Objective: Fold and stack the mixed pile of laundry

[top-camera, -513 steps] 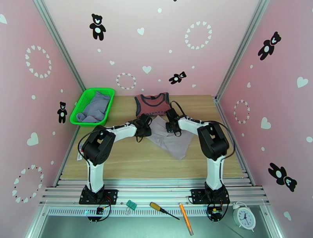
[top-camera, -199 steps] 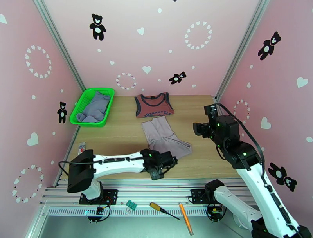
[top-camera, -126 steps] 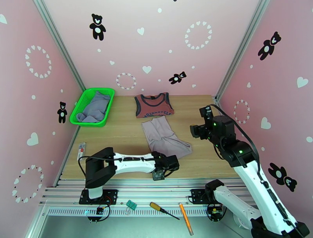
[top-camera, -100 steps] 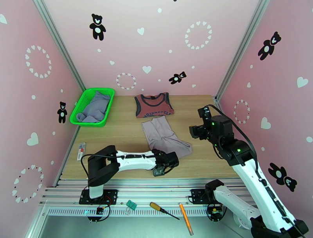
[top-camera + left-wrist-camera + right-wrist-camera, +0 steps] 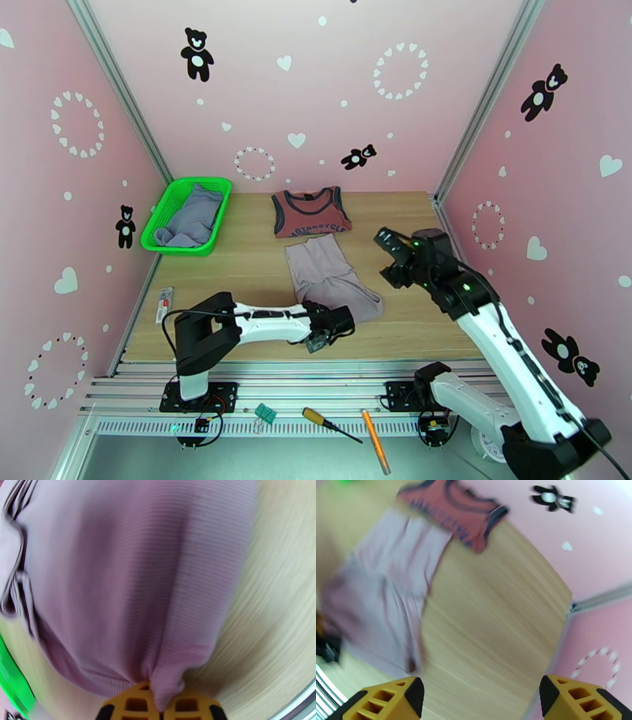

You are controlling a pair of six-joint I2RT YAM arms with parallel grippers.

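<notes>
Shirt: spread on the bench, long axis running near to far.
Left fingers: clamped on its near hem.
Right fingers: held wide, aloft to its right.

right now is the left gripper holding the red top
No, the left gripper pinches an edge of the pale lilac shirt, while the rust-red top lies flat farther back.

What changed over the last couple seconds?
The left hand swung from the far end of the lilac shirt to its near edge and shut on it. The right hand, open, lifted away rightward, then edged slightly left. Unchanged: rust-red top, green basket.
</notes>
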